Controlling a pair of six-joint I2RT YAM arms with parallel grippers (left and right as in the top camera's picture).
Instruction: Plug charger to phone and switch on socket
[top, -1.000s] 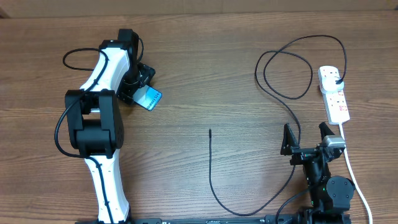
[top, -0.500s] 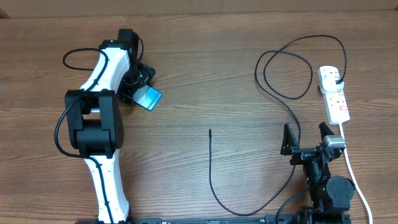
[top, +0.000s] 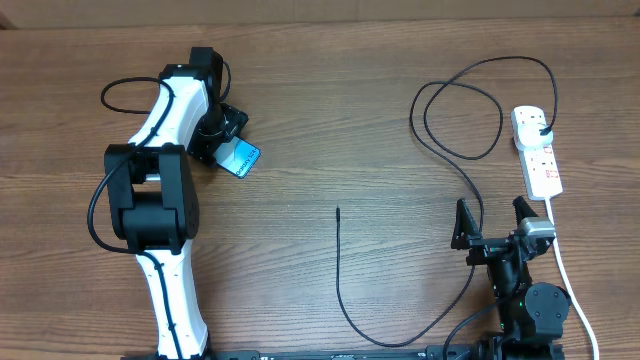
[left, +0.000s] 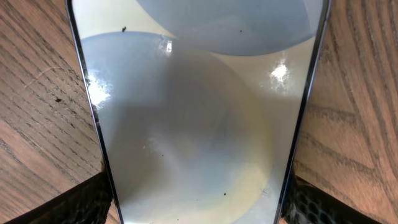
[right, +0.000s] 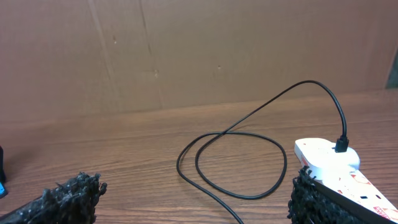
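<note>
Left gripper (top: 224, 138) is over the phone (top: 240, 158), far-left area of the table (top: 330, 100). In the wrist view the phone lies lengthwise between the fingers (left: 81, 202), one pad at each long edge. The pads are hard up against the edges, but I can't tell if they're actually clamping. Right gripper (top: 490, 206) is at the near-right edge with fingers spread wide and nothing between them. The charger (top: 338, 260) tip lies loose mid-table, well apart from the phone, and its black plug sits in the socket (top: 540, 160) by the right edge.
</note>
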